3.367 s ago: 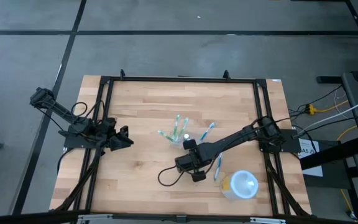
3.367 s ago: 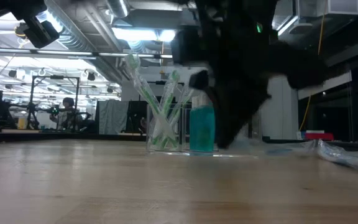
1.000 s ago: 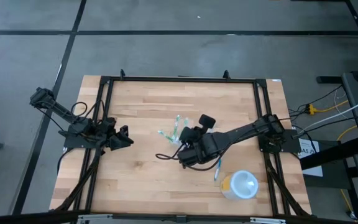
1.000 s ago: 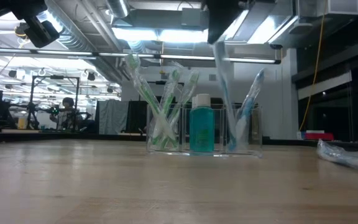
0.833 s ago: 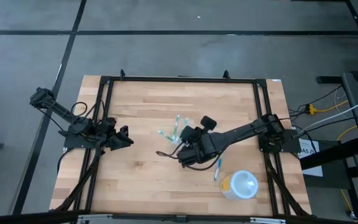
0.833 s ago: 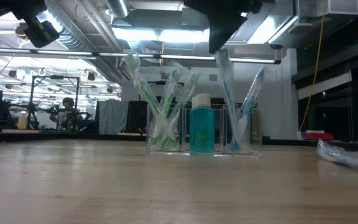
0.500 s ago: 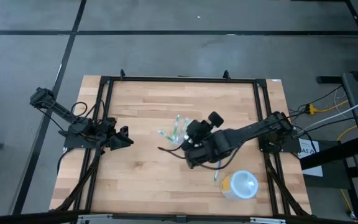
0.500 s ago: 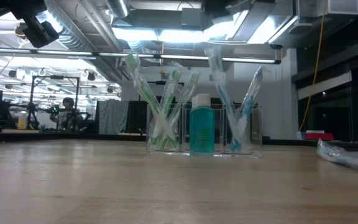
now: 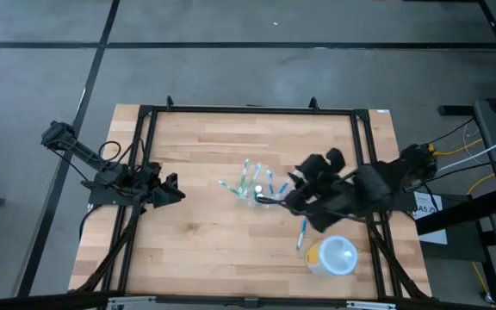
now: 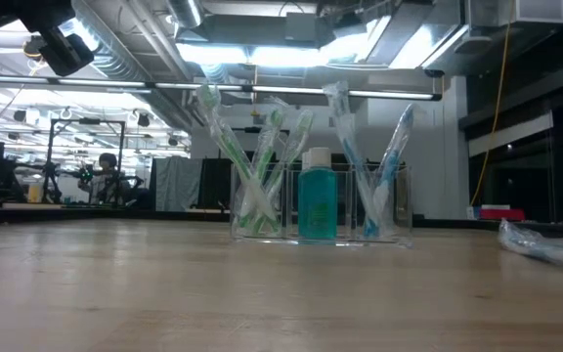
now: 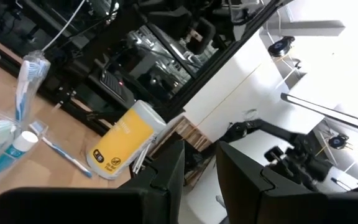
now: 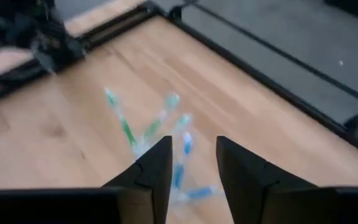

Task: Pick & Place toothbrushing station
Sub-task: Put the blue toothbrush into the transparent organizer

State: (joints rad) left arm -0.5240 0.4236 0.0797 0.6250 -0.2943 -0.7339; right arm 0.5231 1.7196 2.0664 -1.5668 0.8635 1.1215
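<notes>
The clear toothbrushing station (image 9: pixel 254 191) stands at the table's middle on its base. In the low view its see-through wall (image 10: pixel 402 205) shows green brushes (image 10: pixel 254 166) at one end, a teal bottle (image 10: pixel 318 203) in the middle and blue brushes (image 10: pixel 379 171) at the other end, all leaning in it. My right gripper (image 9: pixel 286 199) (image 12: pixel 191 163) hovers open, above and just right of the station, with nothing between its fingers. My left gripper (image 9: pixel 176 188) (image 11: pixel 199 167) waits open at the table's left side.
A blue toothbrush (image 9: pixel 301 234) (image 11: pixel 67 157) lies flat on the wood near the right front. Beside it stands a white-topped container with a yellow side (image 9: pixel 332 256) (image 11: pixel 120 142). A clear wrapped item (image 10: pixel 545 244) lies at the low view's right. Black frame rails (image 9: pixel 248 109) run round the table.
My right gripper lowered a blue toothbrush into the station's compartment, let it go, then rose and drew back toward the table's right edge. The brush now leans in the station beside the other blue one.
</notes>
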